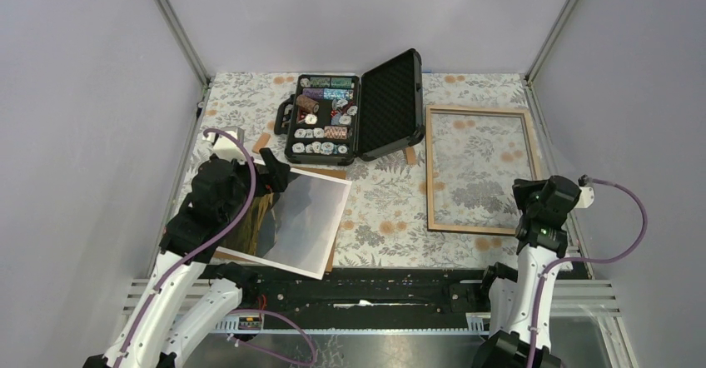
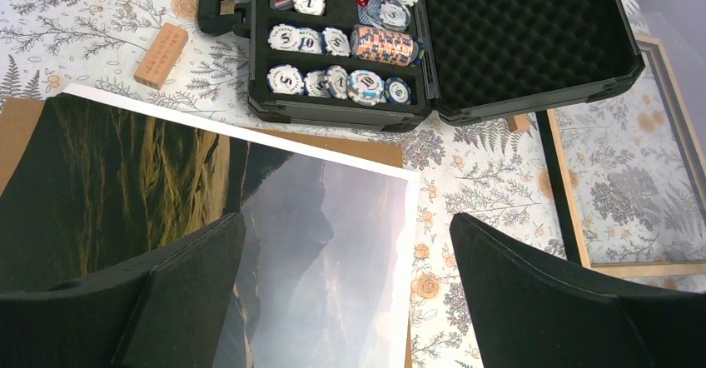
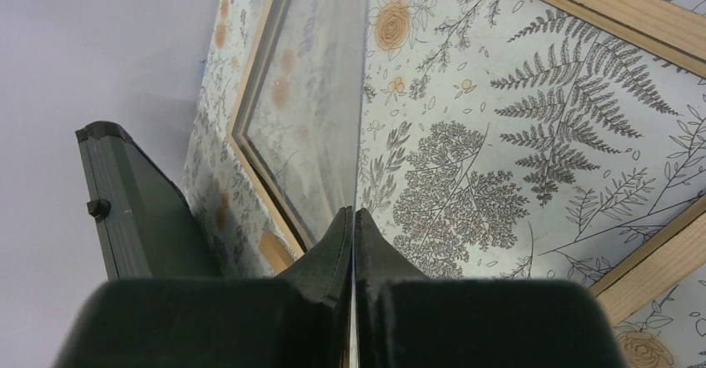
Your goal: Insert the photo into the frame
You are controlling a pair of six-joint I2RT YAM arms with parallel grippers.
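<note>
Photo (image 2: 316,243) not yet in: lies flat under my left gripper (image 2: 345,222), jaws wide, gripping nothing. Frame (image 1: 430,168) empty below my right gripper (image 3: 354,214), fingers pressed together.

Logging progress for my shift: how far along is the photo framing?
Done: nothing placed; the frame lies empty. In hand: the left fingers hang open over the photo, right fingers shut by the frame. Left: grasp photo, lay it in.
</note>
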